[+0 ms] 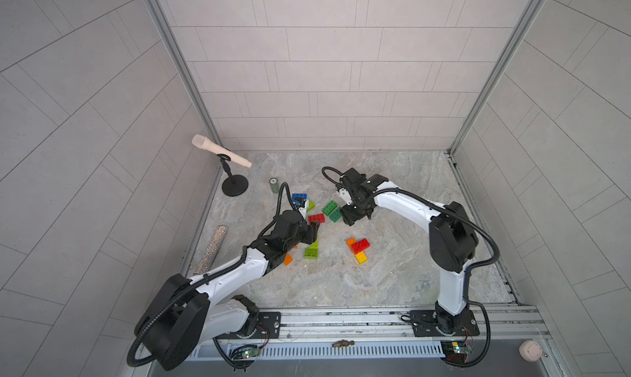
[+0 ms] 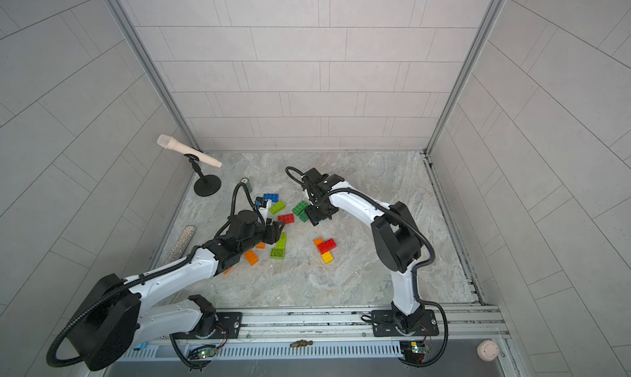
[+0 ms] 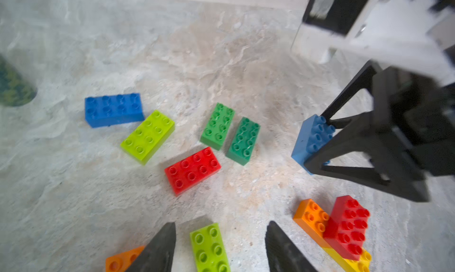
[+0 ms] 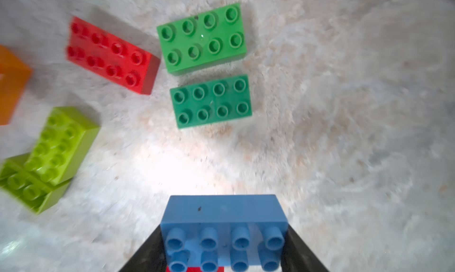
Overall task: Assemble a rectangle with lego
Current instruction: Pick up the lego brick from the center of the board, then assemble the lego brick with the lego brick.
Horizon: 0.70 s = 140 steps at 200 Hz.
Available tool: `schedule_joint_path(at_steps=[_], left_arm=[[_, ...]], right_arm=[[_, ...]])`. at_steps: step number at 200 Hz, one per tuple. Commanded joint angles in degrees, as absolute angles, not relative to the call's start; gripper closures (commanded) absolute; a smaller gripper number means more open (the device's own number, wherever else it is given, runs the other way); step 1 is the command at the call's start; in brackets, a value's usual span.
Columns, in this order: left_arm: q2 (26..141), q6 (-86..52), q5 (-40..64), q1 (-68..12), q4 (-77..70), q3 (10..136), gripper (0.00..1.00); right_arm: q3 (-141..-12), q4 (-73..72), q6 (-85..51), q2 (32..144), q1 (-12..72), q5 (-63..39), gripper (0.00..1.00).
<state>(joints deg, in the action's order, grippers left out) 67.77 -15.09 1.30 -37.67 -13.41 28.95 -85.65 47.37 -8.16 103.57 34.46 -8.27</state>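
Observation:
My right gripper [image 4: 222, 258] is shut on a light blue lego brick [image 4: 222, 231], held above the floor by its two short ends; the left wrist view shows this brick [image 3: 311, 140] between the black fingers. Below it lie a green brick [image 4: 202, 37], a dark green brick [image 4: 211, 101] and a red brick [image 4: 110, 56]. My left gripper [image 3: 220, 246] is open over a lime brick [image 3: 209, 248] without touching it. A joined orange, red and yellow piece [image 1: 358, 247] lies between the arms. In both top views the right gripper [image 1: 355, 215] hovers beside the green pair [image 2: 301, 211].
A blue brick [image 3: 113, 109] and a lime brick [image 3: 147, 135] lie at the far left, and an orange brick [image 2: 251, 257] sits under the left arm. A microphone on a stand [image 1: 222, 153], a small green cylinder [image 1: 274, 186] and a glittery stick [image 1: 211, 249] are along the left wall.

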Motion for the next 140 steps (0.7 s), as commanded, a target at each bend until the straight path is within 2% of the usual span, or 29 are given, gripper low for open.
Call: schedule_joint_path(at_steps=[1,37,60,99,140], left_arm=[[69.48,-4.28,-2.87,-44.85,-18.79,29.05,0.37],[77.78,-6.02,-2.64,-50.83,-21.63,32.01,0.37],[80.53,-8.22,-2.28,-53.15,-22.85,32.19,0.38],[80.58,-10.82,-4.06,-52.48,-21.57,30.87,0.38],[80.93,-13.50,-6.09,-51.08,-20.04,31.12,0.38]], right_arm=[[-77.06,46.08,-11.13,93.97,32.95,-7.25,0.59],[-61.34,48.55,-13.27,79.46,33.27,-4.05,0.69],[-56.03,49.22,-13.93,75.22,36.08,-3.42,0.71],[-54.22,46.66,-16.00,78.83,41.91,-3.41,0.76],[-57.45,43.73,-14.97,85.84,43.68,-5.25,0.79]])
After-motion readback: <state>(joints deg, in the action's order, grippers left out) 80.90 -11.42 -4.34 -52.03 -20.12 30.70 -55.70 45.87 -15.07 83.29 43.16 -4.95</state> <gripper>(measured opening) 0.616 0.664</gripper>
